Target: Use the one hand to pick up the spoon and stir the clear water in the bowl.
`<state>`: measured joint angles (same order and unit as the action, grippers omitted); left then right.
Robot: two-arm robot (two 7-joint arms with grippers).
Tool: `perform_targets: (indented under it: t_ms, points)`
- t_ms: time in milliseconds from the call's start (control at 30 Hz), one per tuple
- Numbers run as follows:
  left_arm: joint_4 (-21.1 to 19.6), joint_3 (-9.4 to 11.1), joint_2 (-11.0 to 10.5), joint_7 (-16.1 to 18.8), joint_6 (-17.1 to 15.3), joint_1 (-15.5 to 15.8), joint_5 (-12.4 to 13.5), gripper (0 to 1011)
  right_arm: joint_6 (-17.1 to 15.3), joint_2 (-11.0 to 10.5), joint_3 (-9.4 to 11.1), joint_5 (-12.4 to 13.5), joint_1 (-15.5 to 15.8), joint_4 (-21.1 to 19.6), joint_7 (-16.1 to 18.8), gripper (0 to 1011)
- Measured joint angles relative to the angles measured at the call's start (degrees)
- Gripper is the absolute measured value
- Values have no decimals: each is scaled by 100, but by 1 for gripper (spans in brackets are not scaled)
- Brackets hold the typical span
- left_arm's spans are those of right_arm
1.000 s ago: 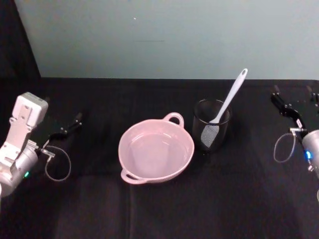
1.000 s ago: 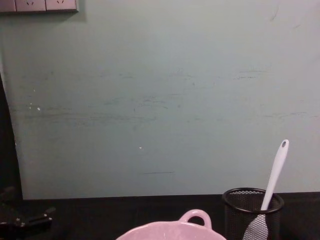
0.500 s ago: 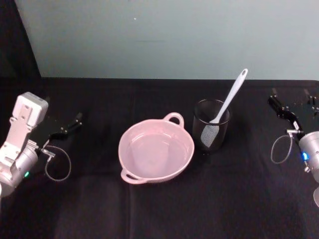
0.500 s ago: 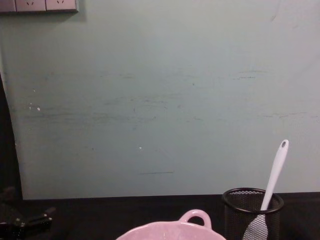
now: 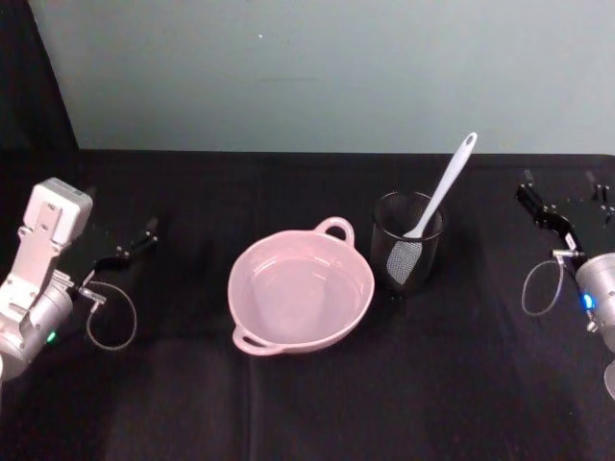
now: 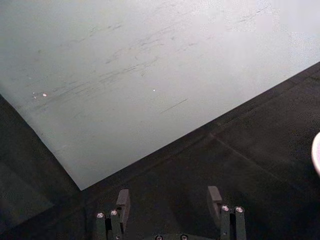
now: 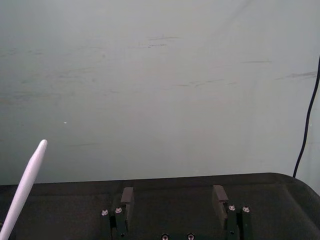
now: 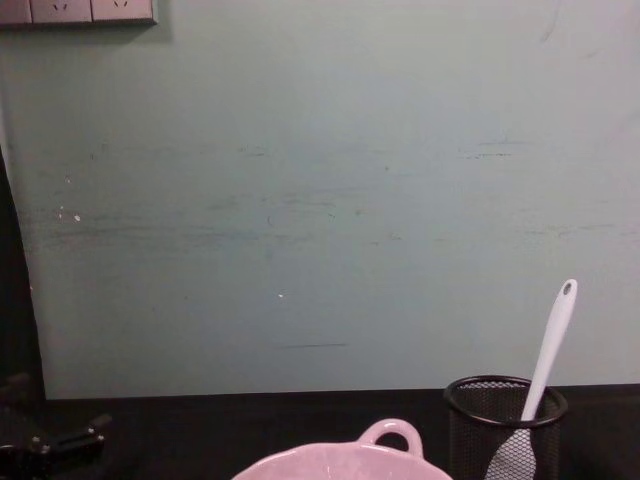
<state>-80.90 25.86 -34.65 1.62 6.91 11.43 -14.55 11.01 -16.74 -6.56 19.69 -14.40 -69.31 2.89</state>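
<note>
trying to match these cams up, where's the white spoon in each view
Head view: spoon stands right of centre in the black mesh cup, handle leaning up and right.
Chest view: spoon at lower right, in the same cup.
Right wrist view: handle end at the lower left edge.
Left wrist view: not in it.
Shared landmark: the pale green wall.

No readable text — no labels, brands or numbers legible anywhere.
</note>
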Motion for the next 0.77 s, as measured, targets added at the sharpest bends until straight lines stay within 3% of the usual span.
perform_targets:
  t_ms: [767]
  points:
    - [0,0,0,0,0,0,0,1011,0,-6,-3,-1,7,-15,-4,1002]
